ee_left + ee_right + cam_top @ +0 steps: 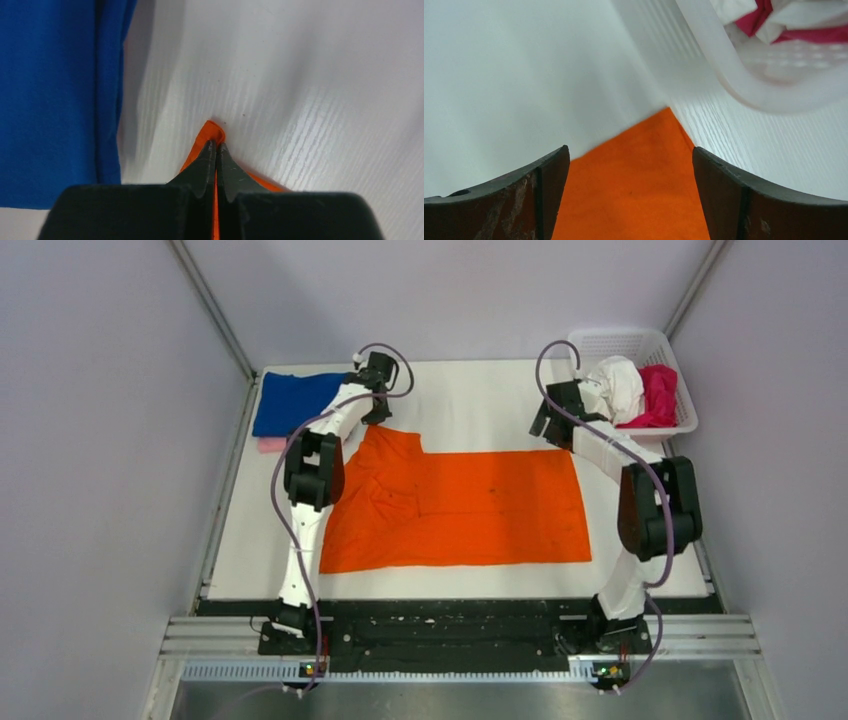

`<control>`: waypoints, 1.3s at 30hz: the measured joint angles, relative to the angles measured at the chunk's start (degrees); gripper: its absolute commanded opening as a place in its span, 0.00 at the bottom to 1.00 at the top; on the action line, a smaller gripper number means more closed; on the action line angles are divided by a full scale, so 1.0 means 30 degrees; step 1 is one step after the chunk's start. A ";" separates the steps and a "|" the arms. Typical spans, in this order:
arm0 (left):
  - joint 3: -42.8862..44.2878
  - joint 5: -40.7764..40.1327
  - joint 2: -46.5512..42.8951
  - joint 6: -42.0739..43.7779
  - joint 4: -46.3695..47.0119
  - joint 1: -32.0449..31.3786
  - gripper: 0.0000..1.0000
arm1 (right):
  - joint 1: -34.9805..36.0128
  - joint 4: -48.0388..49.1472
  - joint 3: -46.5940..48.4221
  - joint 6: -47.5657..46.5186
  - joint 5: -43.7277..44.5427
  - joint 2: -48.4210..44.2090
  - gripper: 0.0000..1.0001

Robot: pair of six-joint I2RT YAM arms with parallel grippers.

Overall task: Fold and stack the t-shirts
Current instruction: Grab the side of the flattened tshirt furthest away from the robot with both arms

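The orange t-shirt (455, 508) lies spread flat across the middle of the table. My left gripper (376, 412) is shut on the tip of its far left sleeve (212, 133). My right gripper (549, 426) is open above its far right corner (644, 170), with nothing between the fingers. The blue t-shirt (293, 402) lies folded at the far left and shows in the left wrist view (55, 95). An edge of the pink t-shirt (271, 445) peeks out beneath it. The white t-shirt (618, 386) and the magenta t-shirt (658, 396) are bunched in the basket.
The white lattice basket (640, 341) stands at the far right corner, its rim close to my right gripper (744, 90). Grey walls enclose the table on three sides. A black rail with both arm bases runs along the near edge.
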 measured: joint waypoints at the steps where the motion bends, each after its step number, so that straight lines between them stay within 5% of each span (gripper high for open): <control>1: 0.0000 -0.0007 -0.0007 0.0007 0.0036 0.0117 0.00 | -0.0124 -0.0109 0.1020 -0.0138 0.0029 0.0976 0.87; 6: -0.0044 0.0146 -0.0087 0.0036 0.0211 0.0350 0.00 | -0.0561 -0.1005 0.4430 -0.0576 0.0073 0.4612 0.71; 11: -0.1086 0.0685 -0.0984 0.0029 0.0801 0.0299 0.00 | -0.0743 -0.1916 0.6069 -0.0634 0.0109 0.6972 0.67; 22: -0.5646 0.1902 -0.4714 -0.0073 0.2543 0.0153 0.00 | -0.0750 -0.2149 0.4685 -0.0321 0.0772 0.6018 0.43; 29: -0.7934 0.2725 -0.6419 -0.0299 0.3191 -0.0051 0.00 | -0.0736 -0.2397 0.3883 0.0095 0.0962 0.5486 0.10; 39: -1.1256 0.3650 -0.8684 -0.0430 0.3942 -0.0219 0.00 | -0.0240 -0.2193 0.3206 -0.0284 0.1188 0.4794 0.01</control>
